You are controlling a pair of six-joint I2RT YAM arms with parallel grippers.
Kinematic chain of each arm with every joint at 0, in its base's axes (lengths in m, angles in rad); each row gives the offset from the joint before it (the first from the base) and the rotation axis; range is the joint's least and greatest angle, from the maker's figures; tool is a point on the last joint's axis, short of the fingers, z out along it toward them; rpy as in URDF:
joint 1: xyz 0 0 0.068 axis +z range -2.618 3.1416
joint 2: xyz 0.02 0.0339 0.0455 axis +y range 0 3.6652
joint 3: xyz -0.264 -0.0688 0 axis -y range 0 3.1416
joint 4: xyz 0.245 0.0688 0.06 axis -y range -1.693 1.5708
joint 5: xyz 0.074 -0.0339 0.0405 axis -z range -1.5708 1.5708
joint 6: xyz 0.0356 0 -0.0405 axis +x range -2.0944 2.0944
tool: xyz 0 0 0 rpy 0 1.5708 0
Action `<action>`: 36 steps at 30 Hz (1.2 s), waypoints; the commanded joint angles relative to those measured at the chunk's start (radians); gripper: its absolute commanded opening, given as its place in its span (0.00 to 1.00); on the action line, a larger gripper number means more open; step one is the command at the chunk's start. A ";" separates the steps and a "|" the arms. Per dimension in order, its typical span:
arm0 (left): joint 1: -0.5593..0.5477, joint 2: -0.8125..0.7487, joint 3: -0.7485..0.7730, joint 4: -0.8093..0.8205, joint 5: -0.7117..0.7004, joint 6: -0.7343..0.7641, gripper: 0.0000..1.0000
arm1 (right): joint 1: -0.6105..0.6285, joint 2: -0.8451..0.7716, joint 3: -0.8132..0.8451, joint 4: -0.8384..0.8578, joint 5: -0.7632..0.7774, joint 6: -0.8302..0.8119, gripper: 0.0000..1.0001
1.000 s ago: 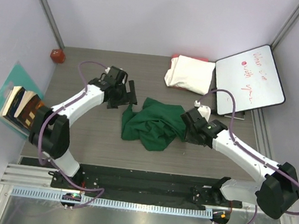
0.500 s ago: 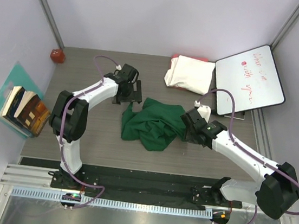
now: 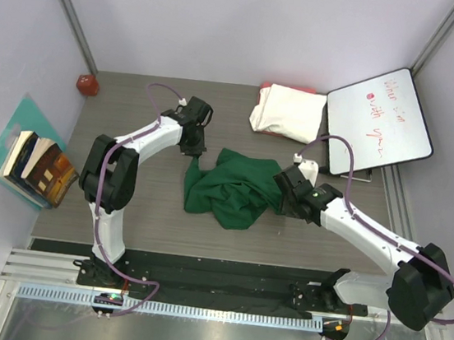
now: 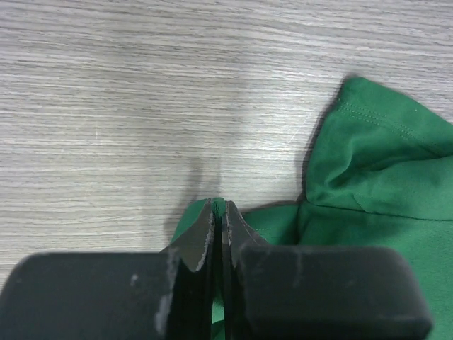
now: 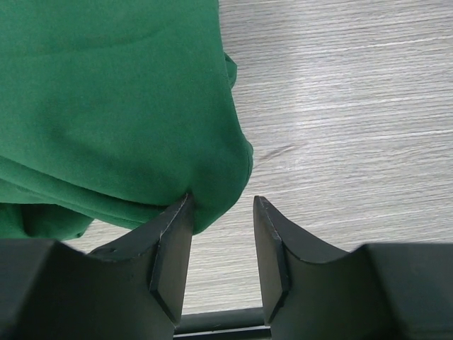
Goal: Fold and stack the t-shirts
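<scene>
Brought in since earlier, the left tool (image 4: 218,205) is clenched on the green t-shirt (image 3: 237,189) lying mid table (image 3: 143,209). The right tool (image 5: 221,202) is parted around its fold. Flattening seems begun, and a right grip is needed next.

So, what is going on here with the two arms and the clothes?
A crumpled dark green t-shirt lies in the middle of the table and is handled from both sides. The left claw is shut on the shirt's far left edge, with green cloth pinched in it. The right claw stands open at the shirt's right edge, where a fold of cloth bulges into its gap. A folded cream-white t-shirt lies at the back, untouched.
</scene>
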 commanded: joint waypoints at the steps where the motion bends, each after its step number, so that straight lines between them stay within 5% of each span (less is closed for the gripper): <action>1: 0.002 -0.006 0.014 0.016 -0.026 0.014 0.00 | -0.003 0.004 -0.001 0.040 0.021 -0.015 0.44; 6: 0.005 -0.101 -0.052 0.057 -0.133 0.002 0.00 | -0.046 0.029 0.013 0.052 0.064 -0.051 0.45; 10: 0.050 -0.239 -0.096 0.053 -0.236 0.002 0.00 | -0.108 0.040 0.050 0.058 0.040 -0.119 0.37; 15: 0.227 -0.472 -0.145 0.033 -0.212 -0.017 0.00 | -0.142 0.035 0.105 0.066 0.043 -0.154 0.01; 24: 0.355 -0.545 0.111 -0.137 -0.120 0.034 0.00 | -0.172 0.086 0.343 0.081 0.035 -0.237 0.01; 26: 0.353 -0.537 0.115 -0.162 -0.039 0.026 0.00 | -0.172 0.115 0.403 0.085 0.017 -0.242 0.05; 30: 0.353 -0.581 -0.035 -0.147 -0.034 0.003 0.00 | -0.172 0.204 0.456 0.132 -0.092 -0.260 0.48; 36: 0.353 -0.670 -0.271 -0.084 -0.052 0.003 0.00 | -0.169 0.440 0.504 0.301 -0.373 -0.243 0.48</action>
